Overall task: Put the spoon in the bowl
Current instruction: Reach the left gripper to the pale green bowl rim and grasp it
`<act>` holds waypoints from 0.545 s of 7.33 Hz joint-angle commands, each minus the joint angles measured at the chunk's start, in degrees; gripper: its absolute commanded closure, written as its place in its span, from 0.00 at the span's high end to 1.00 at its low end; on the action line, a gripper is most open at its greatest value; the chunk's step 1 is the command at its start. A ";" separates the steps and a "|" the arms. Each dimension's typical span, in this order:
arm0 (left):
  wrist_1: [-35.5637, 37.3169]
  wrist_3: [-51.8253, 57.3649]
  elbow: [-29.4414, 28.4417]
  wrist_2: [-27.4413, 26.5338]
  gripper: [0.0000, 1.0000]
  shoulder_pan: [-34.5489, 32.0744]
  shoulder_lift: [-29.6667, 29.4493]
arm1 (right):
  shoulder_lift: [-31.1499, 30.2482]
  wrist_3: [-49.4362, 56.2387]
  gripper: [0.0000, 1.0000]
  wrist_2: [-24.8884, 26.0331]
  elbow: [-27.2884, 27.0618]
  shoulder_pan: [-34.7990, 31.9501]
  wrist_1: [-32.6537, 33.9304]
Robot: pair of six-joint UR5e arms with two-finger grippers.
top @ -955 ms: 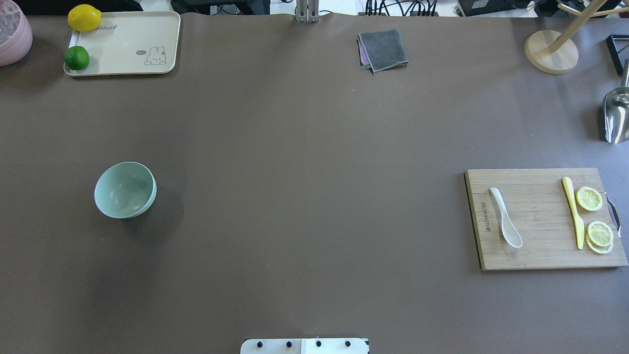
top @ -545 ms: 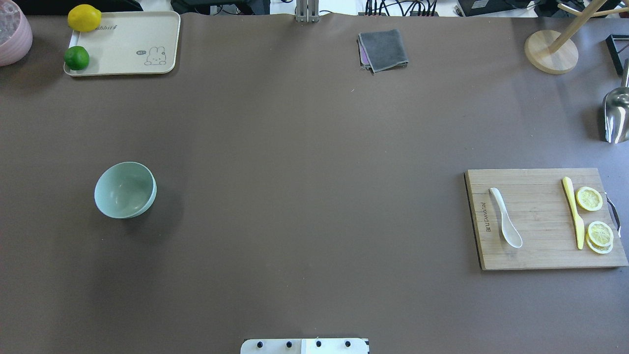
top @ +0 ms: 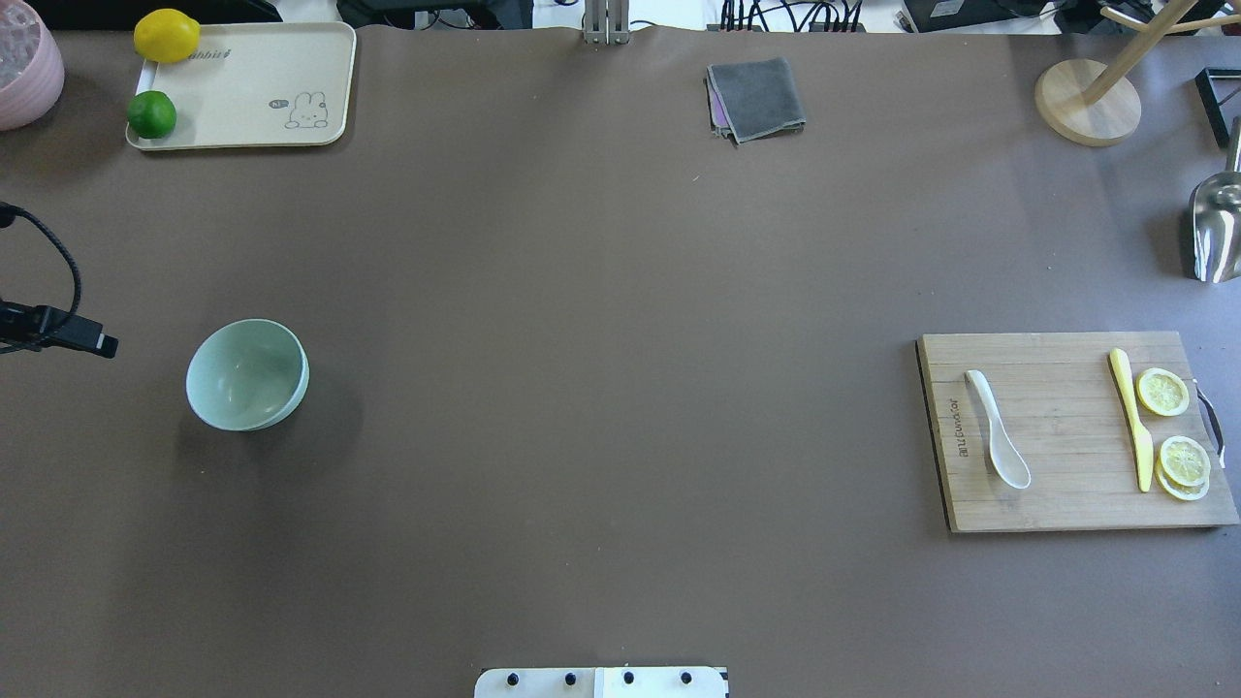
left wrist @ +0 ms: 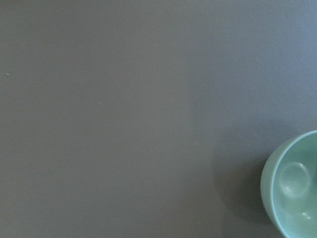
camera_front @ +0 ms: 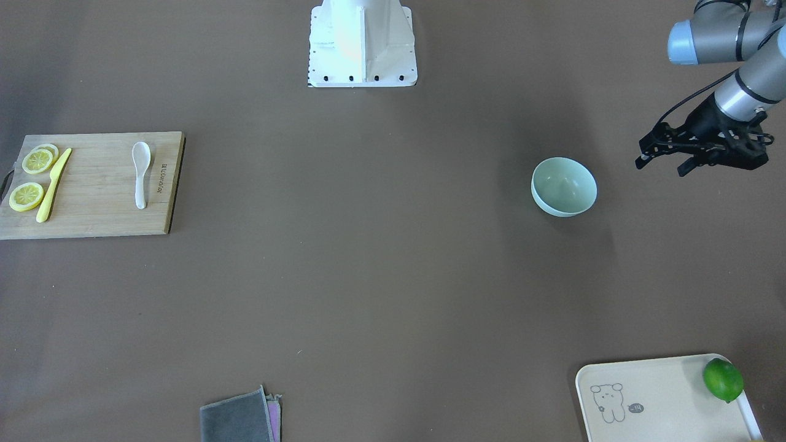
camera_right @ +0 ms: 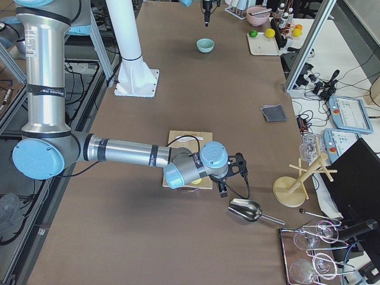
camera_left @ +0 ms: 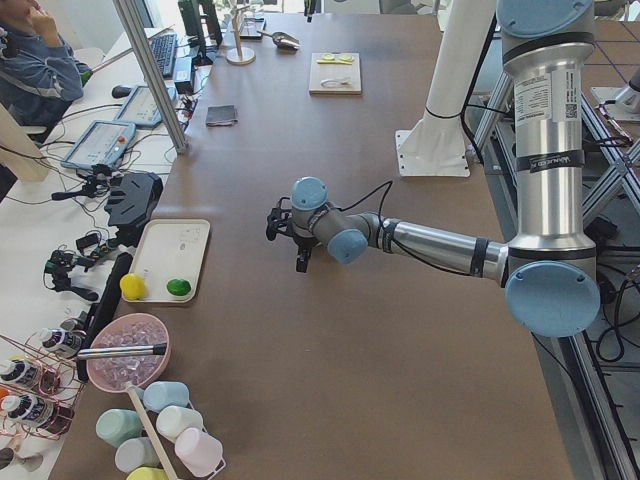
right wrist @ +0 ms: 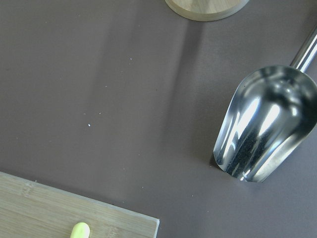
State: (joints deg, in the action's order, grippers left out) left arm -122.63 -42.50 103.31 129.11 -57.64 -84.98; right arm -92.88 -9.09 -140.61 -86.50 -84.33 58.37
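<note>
The white spoon (top: 997,431) lies on the left part of a wooden cutting board (top: 1057,494) at the right of the table; it also shows in the front view (camera_front: 141,175). The mint-green bowl (top: 247,374) stands empty on the left side, also seen in the front view (camera_front: 564,186) and the left wrist view (left wrist: 294,188). My left gripper (camera_front: 660,166) hovers open and empty just outboard of the bowl. My right gripper (camera_right: 233,178) shows only in the right side view, beyond the board's far edge; it is open.
A yellow knife (top: 1132,419) and lemon slices (top: 1161,392) share the board. A metal scoop (top: 1217,228) and a wooden stand (top: 1086,102) are at the far right. A cream tray (top: 242,97) with lemon and lime, a pink bowl (top: 24,63) and a grey cloth (top: 756,97) line the far edge.
My left gripper has come into the overhead view at the left edge, near the bowl. The spoon and the bowl have not moved.
</note>
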 commanded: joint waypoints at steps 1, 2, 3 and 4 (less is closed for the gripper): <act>-0.94 -5.12 -3.28 -1.75 0.97 4.80 -5.17 | -0.11 -0.31 1.00 -0.54 -0.07 0.57 -0.45; -1.21 -5.14 -4.51 -3.15 0.97 5.69 -5.98 | -0.29 -0.31 1.00 -0.72 -0.16 0.75 -0.45; -1.21 -5.14 -4.96 -3.42 0.94 6.65 -6.25 | -0.29 -0.31 1.00 -0.80 -0.16 0.84 -0.45; -1.21 -5.14 -5.75 -3.51 0.90 7.79 -6.86 | -0.29 -0.31 1.00 -0.72 -0.16 1.01 -0.45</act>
State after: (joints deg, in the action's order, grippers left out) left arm -123.79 -47.51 98.55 125.97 -51.26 -91.05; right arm -93.13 -9.40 -141.31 -86.63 -83.52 57.93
